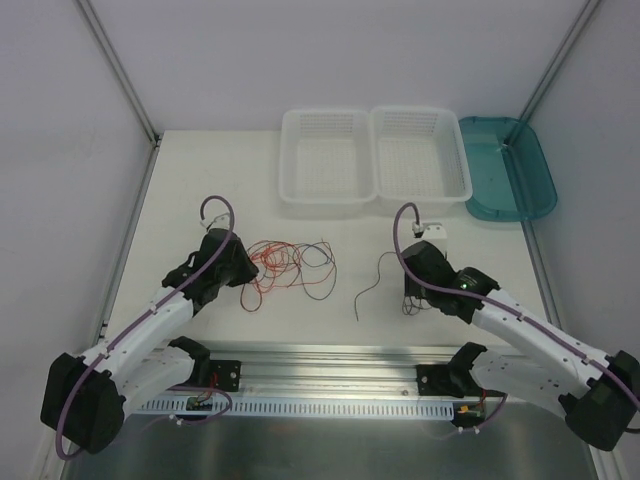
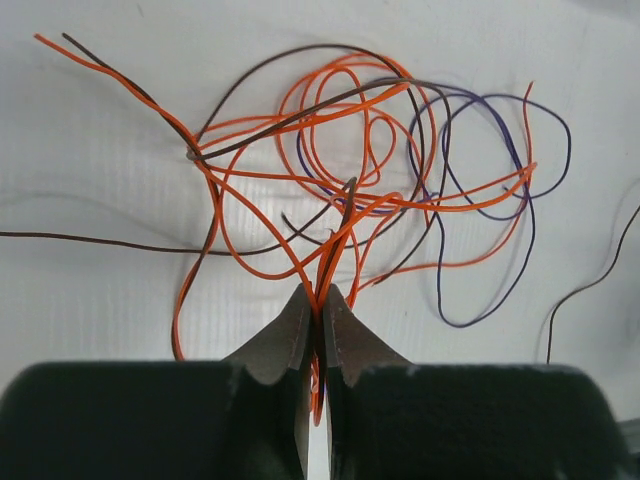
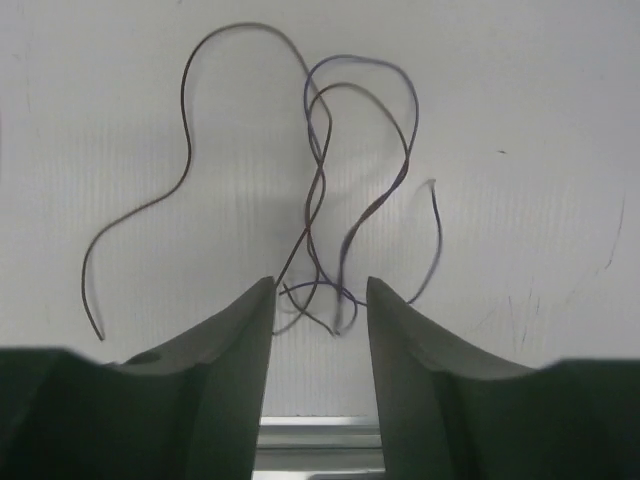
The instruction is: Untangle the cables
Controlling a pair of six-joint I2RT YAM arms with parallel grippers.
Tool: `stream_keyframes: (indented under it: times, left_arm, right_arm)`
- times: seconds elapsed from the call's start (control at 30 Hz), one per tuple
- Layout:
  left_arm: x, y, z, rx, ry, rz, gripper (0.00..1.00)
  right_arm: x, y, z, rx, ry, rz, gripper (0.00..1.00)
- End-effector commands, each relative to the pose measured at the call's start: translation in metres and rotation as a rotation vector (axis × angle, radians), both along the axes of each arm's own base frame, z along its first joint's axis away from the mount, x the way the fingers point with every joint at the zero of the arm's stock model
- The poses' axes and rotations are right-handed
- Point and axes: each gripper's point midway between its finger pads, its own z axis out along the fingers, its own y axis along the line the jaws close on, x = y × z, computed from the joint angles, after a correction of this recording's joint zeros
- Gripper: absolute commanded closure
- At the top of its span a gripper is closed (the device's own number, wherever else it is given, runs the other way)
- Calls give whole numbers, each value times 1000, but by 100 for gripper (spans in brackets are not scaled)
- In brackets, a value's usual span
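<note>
Two white baskets [image 1: 327,155] [image 1: 420,150], one teal tray [image 1: 500,165], two grippers [image 2: 317,300] [image 3: 320,300], two separate bunches of cables [image 1: 285,262] [image 3: 318,185]

place: robotics lab | signs: white walls [image 1: 60,120], aluminium rail [image 1: 330,375] (arms [image 1: 160,318] bolted on), plain table [image 1: 200,190]

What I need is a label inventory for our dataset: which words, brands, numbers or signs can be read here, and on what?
None: no word, brand, number or sign can be read in any view.
White mount on the right gripper: too small to tell whether it bears print.
Baskets, tray, cables: no markings visible.
</note>
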Motion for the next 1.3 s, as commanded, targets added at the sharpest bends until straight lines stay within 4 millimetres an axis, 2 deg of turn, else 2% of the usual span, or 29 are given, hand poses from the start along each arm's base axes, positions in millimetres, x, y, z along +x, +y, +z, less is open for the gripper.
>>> stream_keyframes:
  times: [0.0,0.1,0.13,0.27,0.3,0.33,0.4,0.47,0.5,0.6,0.67,0.7,0.77,0.8,0.83,0.97,1.17,1.27]
  left_arm:
    - [-5,-15,3,-31,34,-98,100]
    - [-13,-22,-6,-55,80,-128,100]
    - [-14,-21,-8,-56,87,-125,100]
    - [-18,-27,-7,-75,95,-160,69]
    - [-19,-31,-3,-94,90,-179,50]
    - [-20,-32,0,-99,84,-190,43]
    - [-19,-37,11,-127,59,-216,29]
    - [-20,-42,22,-149,36,-244,21]
    - [-23,-46,25,-167,39,-269,12]
    - [-28,-59,39,-201,23,-340,2]
    - [-34,-71,45,-206,16,-420,1]
    - [-41,-87,56,-206,-1,-493,1]
    - [-45,-102,57,-167,-8,-561,1]
    - [-45,-111,66,-159,-29,-590,1]
    - [-52,-122,65,-140,-29,-641,1]
    - [-48,-142,55,-76,3,-668,1]
    - [-60,-165,41,-39,55,-748,1]
    - [-67,-166,34,-32,81,-755,1]
  right_arm:
    - [-4,45,-12,79,80,170,51]
    - [-3,67,-6,54,74,252,39]
    - [-3,70,-5,42,75,266,38]
    - [0,88,6,53,68,328,32]
    - [0,91,7,64,68,331,33]
    - [3,95,7,73,64,333,33]
    - [3,101,1,79,84,332,33]
    - [6,101,-2,69,90,309,34]
    - [6,100,-4,61,94,299,34]
    - [11,87,-7,33,79,223,35]
    - [13,73,-5,10,64,163,35]
    - [15,66,-5,3,62,132,35]
    - [16,53,-5,1,63,84,36]
    - [17,42,-9,-4,72,50,37]
    - [17,36,-10,-3,77,31,37]
    - [21,11,-18,-15,99,-46,45]
    - [25,2,-51,16,166,-87,52]
    - [28,6,-67,30,197,-75,59]
